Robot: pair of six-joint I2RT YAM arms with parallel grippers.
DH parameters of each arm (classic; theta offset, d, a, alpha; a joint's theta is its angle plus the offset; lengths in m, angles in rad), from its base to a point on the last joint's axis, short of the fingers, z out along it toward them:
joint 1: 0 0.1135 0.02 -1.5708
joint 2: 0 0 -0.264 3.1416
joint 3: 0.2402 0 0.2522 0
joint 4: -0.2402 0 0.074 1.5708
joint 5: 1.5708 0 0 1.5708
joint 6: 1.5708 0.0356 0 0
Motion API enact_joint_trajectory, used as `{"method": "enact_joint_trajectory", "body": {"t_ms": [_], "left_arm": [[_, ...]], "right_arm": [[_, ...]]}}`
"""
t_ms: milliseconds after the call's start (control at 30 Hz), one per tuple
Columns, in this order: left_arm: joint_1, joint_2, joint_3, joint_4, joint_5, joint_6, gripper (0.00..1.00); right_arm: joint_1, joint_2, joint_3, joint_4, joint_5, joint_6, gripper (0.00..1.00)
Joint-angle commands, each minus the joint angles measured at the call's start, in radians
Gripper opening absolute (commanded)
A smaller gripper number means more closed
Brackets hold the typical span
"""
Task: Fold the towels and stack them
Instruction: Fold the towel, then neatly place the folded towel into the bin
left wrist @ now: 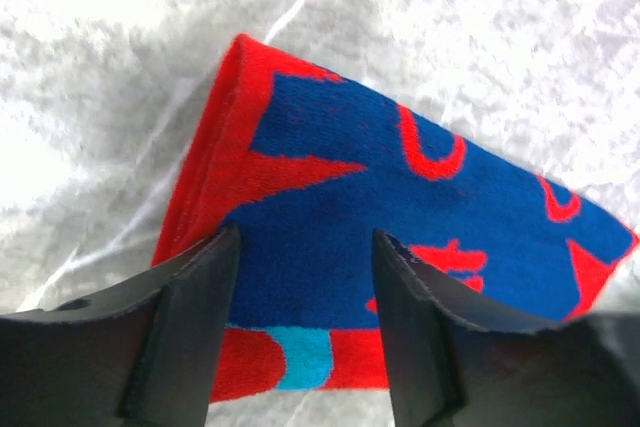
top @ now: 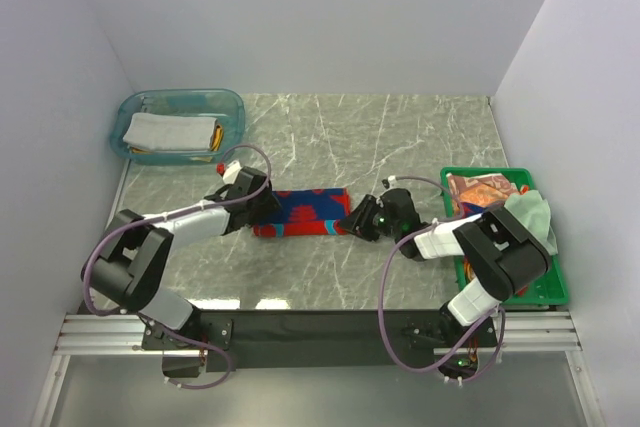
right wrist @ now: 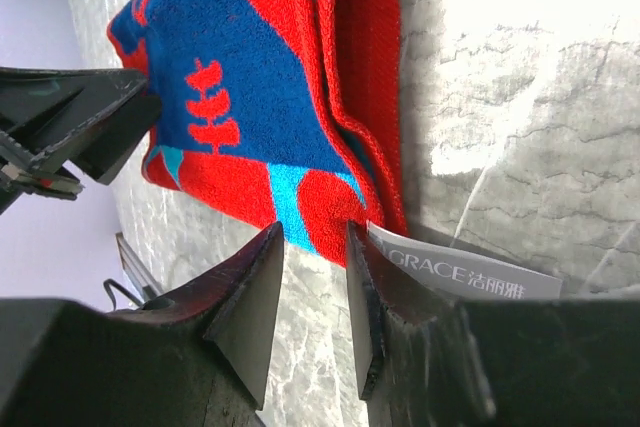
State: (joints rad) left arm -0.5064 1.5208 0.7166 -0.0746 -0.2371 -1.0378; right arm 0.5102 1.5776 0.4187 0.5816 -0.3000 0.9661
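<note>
Towel (top: pixel 300 214) in red and blue was seen lying folded on the worktop (top: pixel 400 127), its long axis stretched between the arms. The left pincer (left wrist: pixel 305 237) was held open at its left end, the right pincer (right wrist: pixel 315 230) mostly shut at its right end, each equally near

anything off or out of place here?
Two small things. The pale green towel hangs over the green crate's rim, right side. A white label pokes out from under the red-and-blue towel's folded edge by the right gripper. Nothing damaged or spilled.
</note>
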Motion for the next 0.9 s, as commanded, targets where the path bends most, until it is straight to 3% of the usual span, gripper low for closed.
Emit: {"method": "enact_joint_trajectory", "body": {"t_ms": [0, 133, 300, 400, 700, 833, 867], "left_arm": [[0.002, -0.048, -0.028, -0.054, 0.051, -0.001, 0.63], [-0.02, -0.186, -0.013, -0.122, 0.016, 0.004, 0.73], [-0.035, -0.326, -0.046, -0.244, -0.04, -0.05, 0.75], [-0.035, -0.347, -0.112, -0.238, -0.031, -0.077, 0.74], [-0.035, -0.265, -0.252, -0.096, -0.005, -0.117, 0.47], [-0.035, -0.215, -0.243, -0.122, -0.019, -0.119, 0.23], [-0.037, -0.215, -0.244, -0.134, -0.021, -0.12, 0.22]], "right_arm": [[-0.016, -0.024, -0.015, -0.036, -0.005, -0.035, 0.39], [-0.015, -0.125, 0.017, -0.043, -0.014, -0.085, 0.4], [-0.012, -0.205, 0.067, -0.081, 0.022, -0.147, 0.42], [-0.009, -0.205, 0.098, -0.085, 0.025, -0.159, 0.46], [0.007, -0.105, 0.176, 0.003, 0.019, -0.142, 0.48], [0.008, -0.051, 0.181, 0.027, 0.022, -0.142, 0.48], [0.01, -0.045, 0.181, 0.029, 0.022, -0.145, 0.48]]}}
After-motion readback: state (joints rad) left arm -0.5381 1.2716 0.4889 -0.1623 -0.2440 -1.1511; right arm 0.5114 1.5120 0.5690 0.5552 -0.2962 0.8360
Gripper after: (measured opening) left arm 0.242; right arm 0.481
